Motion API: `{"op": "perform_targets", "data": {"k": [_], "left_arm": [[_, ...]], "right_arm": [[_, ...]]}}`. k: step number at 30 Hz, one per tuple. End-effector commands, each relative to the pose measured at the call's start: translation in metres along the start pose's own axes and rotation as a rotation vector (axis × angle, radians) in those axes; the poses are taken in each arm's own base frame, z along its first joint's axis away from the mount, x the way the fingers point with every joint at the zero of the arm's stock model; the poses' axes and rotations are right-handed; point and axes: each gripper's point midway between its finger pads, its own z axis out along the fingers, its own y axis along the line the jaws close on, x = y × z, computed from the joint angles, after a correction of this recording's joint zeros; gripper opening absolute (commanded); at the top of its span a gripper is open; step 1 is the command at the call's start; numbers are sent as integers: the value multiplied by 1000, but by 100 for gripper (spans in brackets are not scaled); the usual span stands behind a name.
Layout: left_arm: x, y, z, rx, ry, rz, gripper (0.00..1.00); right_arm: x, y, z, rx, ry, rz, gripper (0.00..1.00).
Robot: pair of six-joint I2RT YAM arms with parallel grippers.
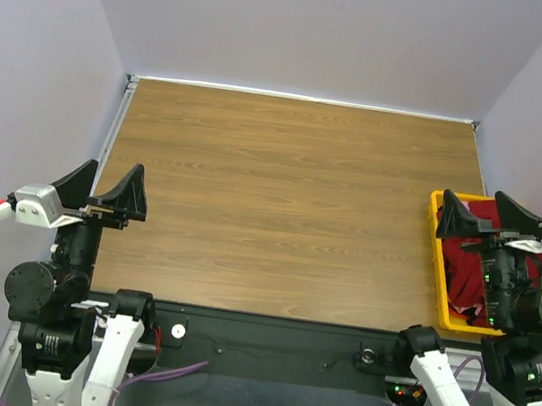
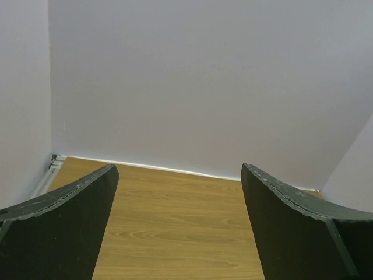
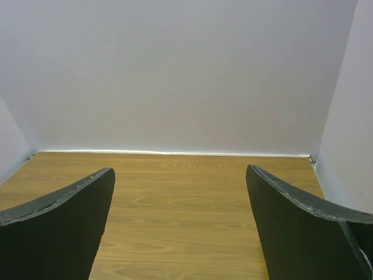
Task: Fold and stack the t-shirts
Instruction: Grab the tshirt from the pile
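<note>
Both my tools are spread wide and pinching nothing. My left gripper hangs at the 9 o'clock edge of the wooden table, fingers pointing toward 12. Its wrist view shows the gripper over bare wood, with the wall ahead. My right gripper hangs at about 3 o'clock, above the yellow bin, and its wrist view shows wood and wall too. The t-shirts are in that bin at the table's 4 o'clock edge: a dark red t-shirt is bunched on top, partly hidden by my right arm. Other colours underneath, can't tell.
</note>
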Motion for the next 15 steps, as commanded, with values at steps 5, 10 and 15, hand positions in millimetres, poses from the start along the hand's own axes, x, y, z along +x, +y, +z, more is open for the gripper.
{"op": "perform_targets", "data": {"k": [5,10,15], "left_arm": [[4,-2,11,23,-1,9,99],[11,-3,8,40,26,28,99],[15,-6,4,59,54,56,99]], "right_arm": [[11,-18,16,132,12,82,100],[44,-45,26,310,85,105,100],[74,-70,35,475,205,44,100]]}}
